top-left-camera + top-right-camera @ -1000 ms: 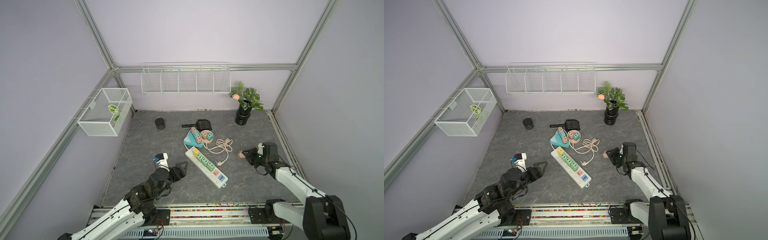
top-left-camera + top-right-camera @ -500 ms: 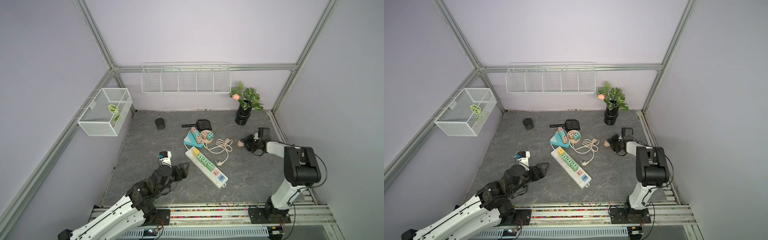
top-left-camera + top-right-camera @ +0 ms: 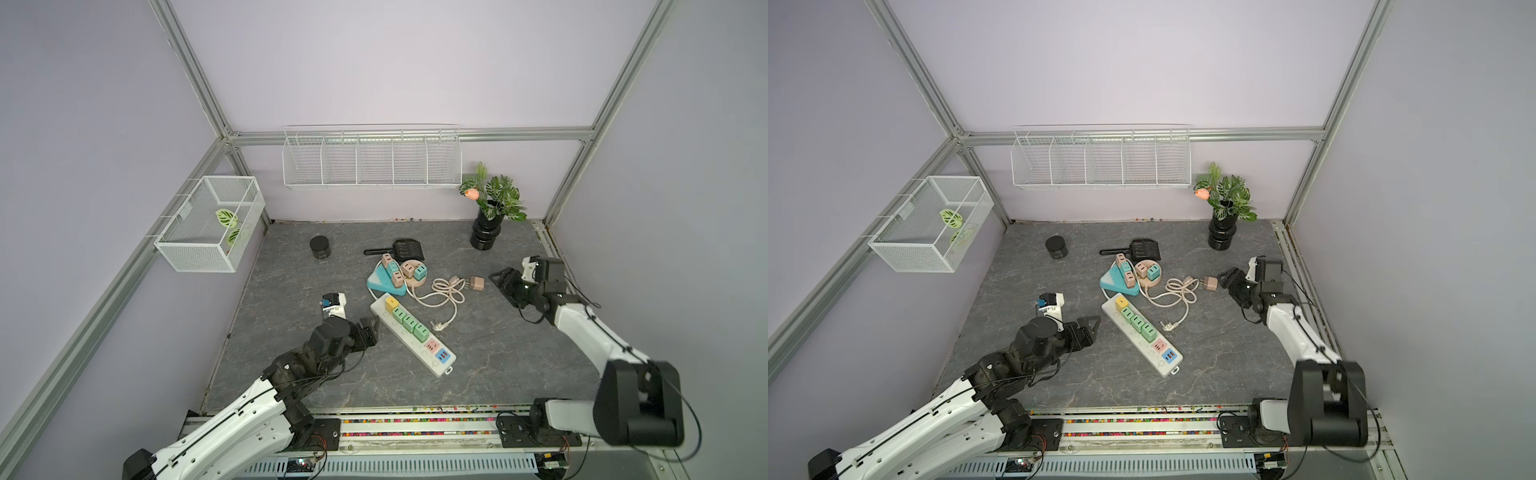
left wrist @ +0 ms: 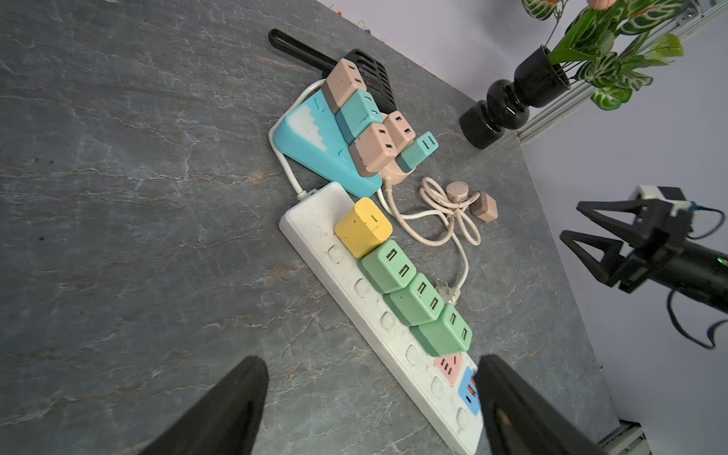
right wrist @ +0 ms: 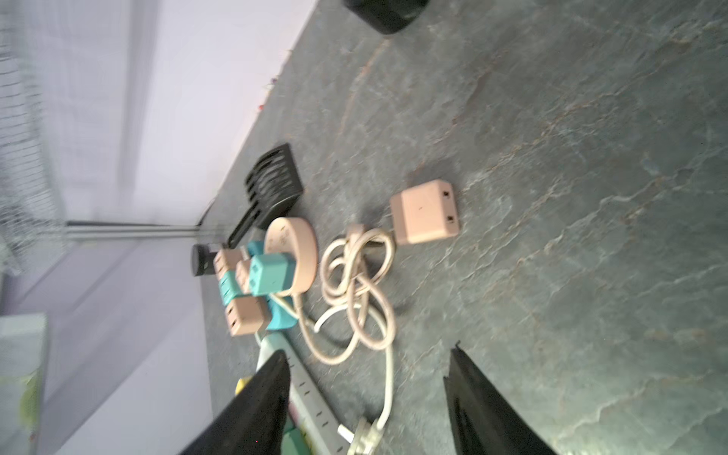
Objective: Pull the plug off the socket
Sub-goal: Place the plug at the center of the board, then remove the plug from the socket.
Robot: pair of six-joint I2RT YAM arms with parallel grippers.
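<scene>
Bare counter (image 3: 519, 365) lies between the right hand (image 3: 498, 279) and the strip (image 3: 409, 343), and down the left side past the jar (image 3: 320, 248). Obstacles: cord coil (image 3: 446, 291) and loose plug (image 3: 477, 284) just ahead of the right hand; socket cluster (image 3: 390, 278) at the strip's far end; vase (image 3: 484, 235) in the far right corner. The left hand (image 3: 372, 326), just beside the strip, has bare counter beneath.

Both top views are taken from high above the near edge, pitched steeply down over the dark grey marbled tabletop (image 3: 498, 365); framing nearly equal. Left wrist view is held close over the long white power strip (image 4: 315, 220). Right wrist view, low and tilted, is aimed at the loose beige cube plug (image 5: 425, 212). The strip is shared by all four.
</scene>
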